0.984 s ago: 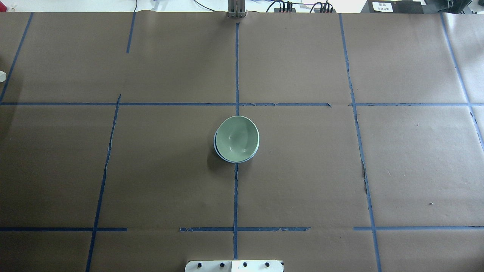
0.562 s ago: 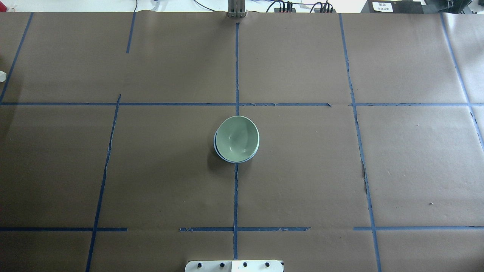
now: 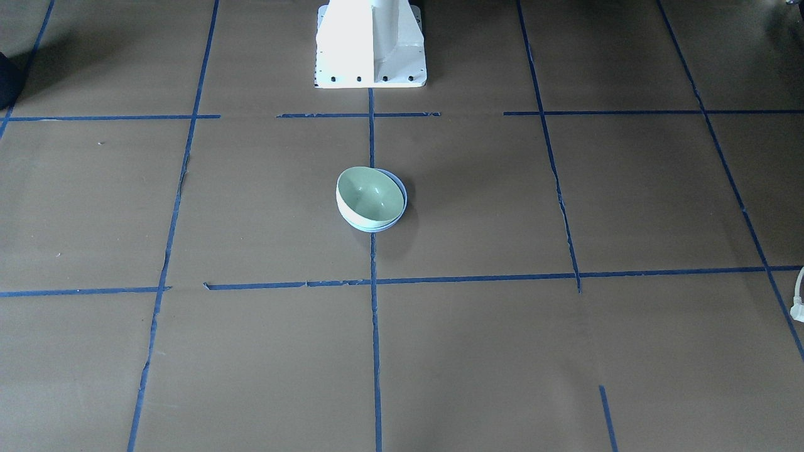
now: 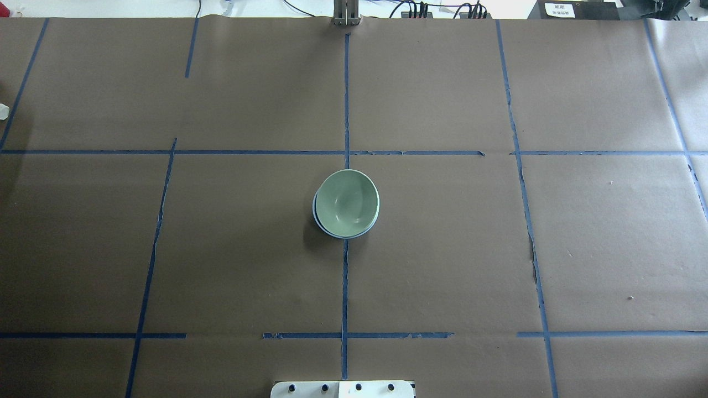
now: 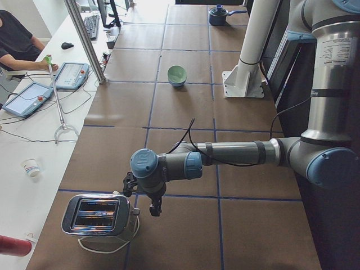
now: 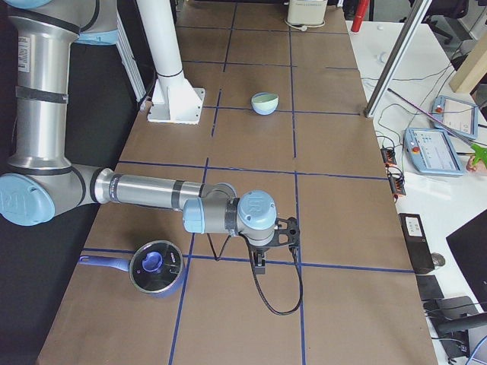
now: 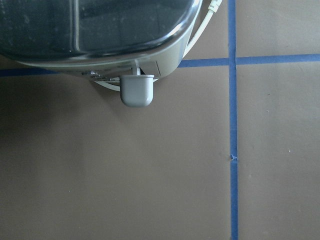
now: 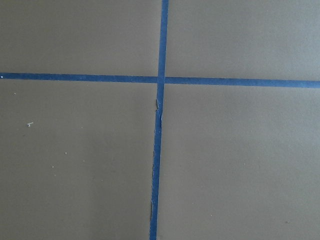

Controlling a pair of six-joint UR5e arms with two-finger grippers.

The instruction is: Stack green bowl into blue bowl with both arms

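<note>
While the green bowl [image 4: 345,202] sits (nested), the left pincer [image 5: 142,200] hangs far.

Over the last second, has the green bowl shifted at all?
No. The green bowl stays on the centre tape line just below the crossing, inside the blue bowl.
</note>
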